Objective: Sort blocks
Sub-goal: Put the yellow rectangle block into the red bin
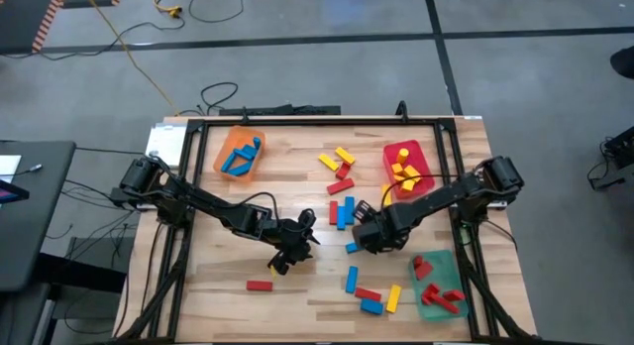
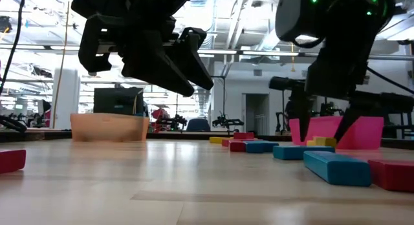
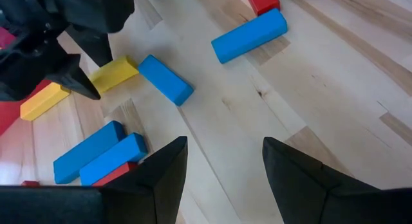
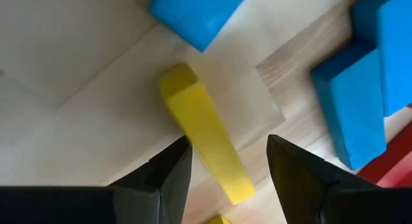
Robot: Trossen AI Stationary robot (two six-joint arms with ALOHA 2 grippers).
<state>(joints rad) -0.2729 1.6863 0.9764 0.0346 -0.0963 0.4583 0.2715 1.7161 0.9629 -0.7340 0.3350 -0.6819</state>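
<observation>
The worktop (image 1: 218, 286) is showing pale, planked wood with visible grain, framed by dark rails. Most blocks are smooth, solid-coloured oblongs with square ends.

Nearest the front edge in the high view, a lone red block (image 1: 260, 285) is lying flat. To its right a loose cluster is lying flat: two blue blocks (image 1: 352, 279), one red and one yellow (image 1: 393, 298). Beside that cluster a green tray (image 1: 437, 307) is holding several red blocks.

At mid-table, the left gripper (image 1: 294, 248) is hanging well above the wood. Its dark, wedge-shaped fingers (image 3: 164, 179) are standing apart and gripping nothing; bare worktop is showing between them.

The right gripper (image 1: 368, 233) is working just to the right of it, low over the blocks. Its fingers (image 4: 297, 176) are also spread and are straddling a yellow block (image 4: 206, 137) lying on the wood, not yet closing on it. Blue blocks (image 4: 360, 108) are lying close beside that one, and a pair of blue blocks (image 1: 344, 212) is lying just beyond the gripper.

Farther back, a scatter of two yellow and about three red blocks (image 1: 340, 170) is lying at centre. At the far side, an orange tray (image 1: 224, 152) is holding blue blocks, count unclear, and a red tray (image 1: 424, 172) is holding several yellow ones.
</observation>
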